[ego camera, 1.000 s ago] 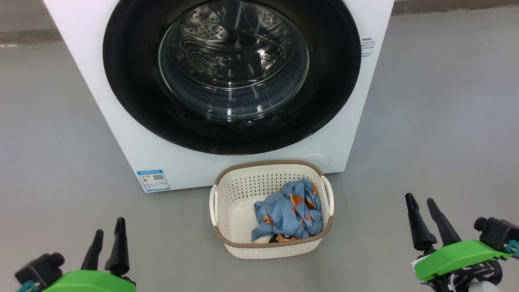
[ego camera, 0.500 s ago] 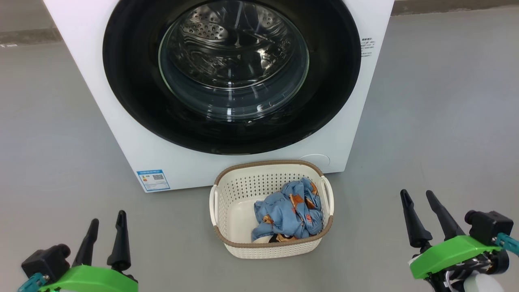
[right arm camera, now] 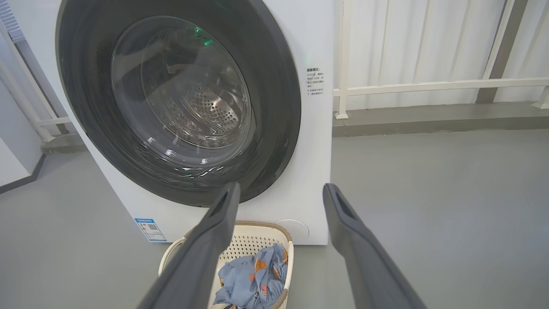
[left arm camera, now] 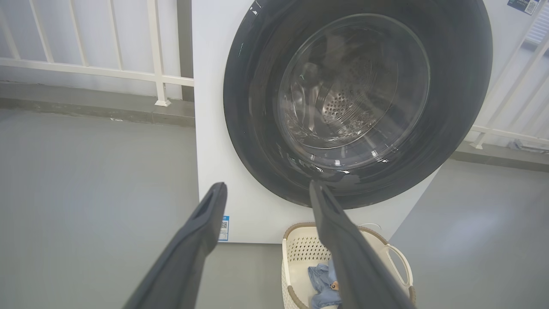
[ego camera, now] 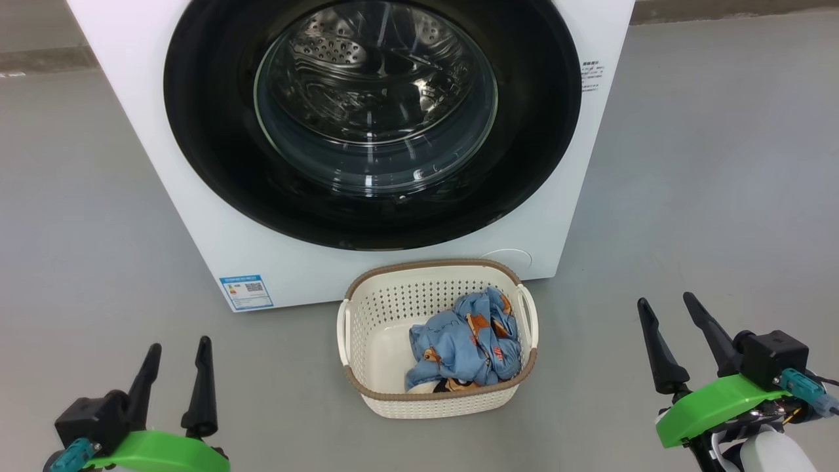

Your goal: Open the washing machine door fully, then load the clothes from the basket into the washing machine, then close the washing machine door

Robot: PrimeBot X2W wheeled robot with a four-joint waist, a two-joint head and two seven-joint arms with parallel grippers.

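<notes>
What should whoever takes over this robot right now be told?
Left gripper: open, empty, low at the left above the floor.
Right gripper: open, empty, low at the right.
Door: shut on the washing machine.
Basket: on the floor in front of the washing machine, clothes piled in its right half.
Done: nothing yet.
To do: open the door fully, load the clothes, close the door.

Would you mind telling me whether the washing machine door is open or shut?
Shut: the washing machine door lies flush against the washing machine front.
</notes>
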